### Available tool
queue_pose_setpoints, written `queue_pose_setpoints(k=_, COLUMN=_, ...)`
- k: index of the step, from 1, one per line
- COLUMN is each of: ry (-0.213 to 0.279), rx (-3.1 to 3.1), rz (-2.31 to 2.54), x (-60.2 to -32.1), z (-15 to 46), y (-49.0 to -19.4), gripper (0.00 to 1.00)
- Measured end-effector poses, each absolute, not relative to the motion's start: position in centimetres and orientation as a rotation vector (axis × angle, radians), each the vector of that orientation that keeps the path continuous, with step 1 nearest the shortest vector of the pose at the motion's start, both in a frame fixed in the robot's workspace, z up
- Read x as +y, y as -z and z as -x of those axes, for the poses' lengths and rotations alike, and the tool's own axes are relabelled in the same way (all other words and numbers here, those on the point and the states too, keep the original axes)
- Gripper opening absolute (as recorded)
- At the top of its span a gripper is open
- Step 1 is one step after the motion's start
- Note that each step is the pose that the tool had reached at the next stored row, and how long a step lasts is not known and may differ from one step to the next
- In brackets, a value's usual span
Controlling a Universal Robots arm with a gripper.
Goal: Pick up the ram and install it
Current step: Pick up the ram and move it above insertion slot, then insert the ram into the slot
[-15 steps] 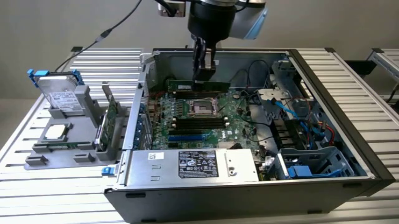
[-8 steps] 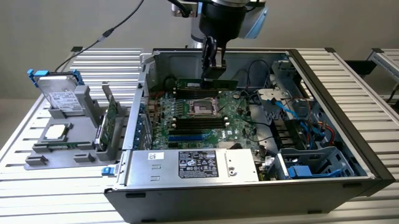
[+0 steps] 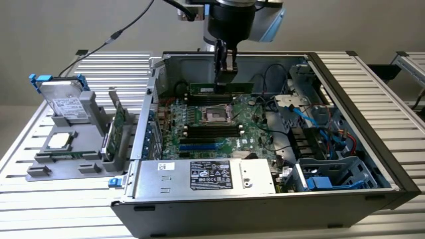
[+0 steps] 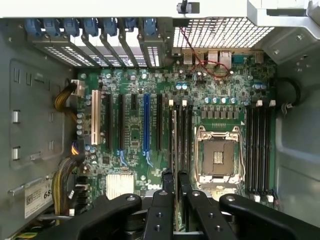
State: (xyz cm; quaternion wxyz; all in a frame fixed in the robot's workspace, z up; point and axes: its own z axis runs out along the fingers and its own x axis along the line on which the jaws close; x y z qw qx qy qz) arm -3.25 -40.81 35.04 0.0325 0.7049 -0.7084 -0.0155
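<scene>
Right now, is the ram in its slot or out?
Out: the hand grips the ram, holding it level just above the motherboard, not seated.

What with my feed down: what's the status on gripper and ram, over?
Gripper shut on the ram, inside the open case. Ram held above the motherboard, not seated. No obstruction seen beneath it.

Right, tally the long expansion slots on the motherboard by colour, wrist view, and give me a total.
White slot: 1
Blue slot: 1
Black slots: 3
Total: 5
</scene>
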Motion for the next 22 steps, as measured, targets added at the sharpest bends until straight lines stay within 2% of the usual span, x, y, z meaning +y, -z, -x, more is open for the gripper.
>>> queue_pose_setpoints(k=22, ry=0.035, rx=-2.181, rz=-2.169, x=-40.74, z=4.26, y=-34.49, gripper=0.16)
